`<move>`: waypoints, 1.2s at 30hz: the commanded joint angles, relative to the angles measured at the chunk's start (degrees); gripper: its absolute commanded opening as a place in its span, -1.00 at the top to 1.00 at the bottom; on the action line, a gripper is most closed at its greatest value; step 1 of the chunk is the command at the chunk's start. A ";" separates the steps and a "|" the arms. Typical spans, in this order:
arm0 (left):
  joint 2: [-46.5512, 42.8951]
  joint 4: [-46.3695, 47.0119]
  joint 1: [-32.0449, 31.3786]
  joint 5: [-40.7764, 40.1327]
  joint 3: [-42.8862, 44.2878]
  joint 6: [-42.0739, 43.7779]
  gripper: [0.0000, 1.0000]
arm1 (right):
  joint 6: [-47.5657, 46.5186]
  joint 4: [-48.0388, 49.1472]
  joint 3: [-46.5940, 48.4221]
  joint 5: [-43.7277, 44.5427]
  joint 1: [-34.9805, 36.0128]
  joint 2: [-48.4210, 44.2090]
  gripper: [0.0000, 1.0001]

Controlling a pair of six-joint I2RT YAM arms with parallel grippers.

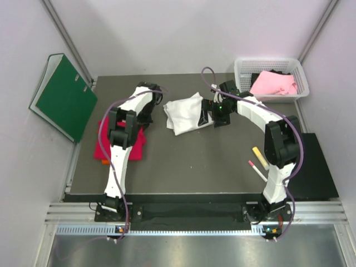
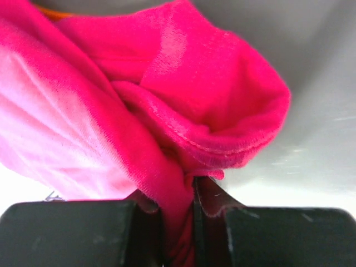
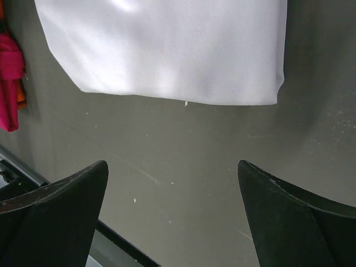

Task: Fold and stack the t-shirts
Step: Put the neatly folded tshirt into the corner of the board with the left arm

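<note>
- The soft crimson-red cotton t-shirt [image 1: 139, 146] lies bunched on the dark grey counter [image 1: 194, 161], to the left of the big white t-shirt [image 1: 186, 113] and on the left arm's side.
- The left tool [image 2: 178, 222] is clenched on a gathered fold of that red cloth, pinched tight between its black fingers [image 2: 72, 233]. A hemmed edge curls over just above the grip.
- A sliver of orange t-shirt [image 1: 104, 162] peeks out from under the red one, so the two look stacked there, left of the white shirt.
- The white shirt sits mid-counter as a rough, lumpy rectangle, folded but not neat from where I stand.
- The right tool [image 3: 172, 164] hovers just beside the white shirt's right edge, spread wide and holding nothing, with bare counter between its fingers.
- The light pink t-shirt [image 1: 272, 83] is heaped in the white plastic basket [image 1: 267, 60], off to the right of the white shirt and farther back.
- A flat green binder [image 1: 64, 97] leans against the wall, far left of the white shirt.
- I'd say the red shirt's fold is the step in hand.
- The next move calls for opening the left tool and letting go of the pinched edge without dragging the orange one underneath.
</note>
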 commanded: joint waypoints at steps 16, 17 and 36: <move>-28.47 33.55 -4.00 30.77 -18.81 -2.88 -0.98 | -1.61 1.03 -0.04 1.58 -1.66 -2.09 -0.99; -28.74 36.27 -4.26 32.47 -19.71 -3.32 -0.98 | -1.70 0.94 -0.04 1.66 -1.66 -1.91 -0.99; -15.74 50.36 -4.44 43.21 -20.42 -9.74 -0.94 | -2.05 0.76 -1.89 1.14 -4.73 -3.06 -0.99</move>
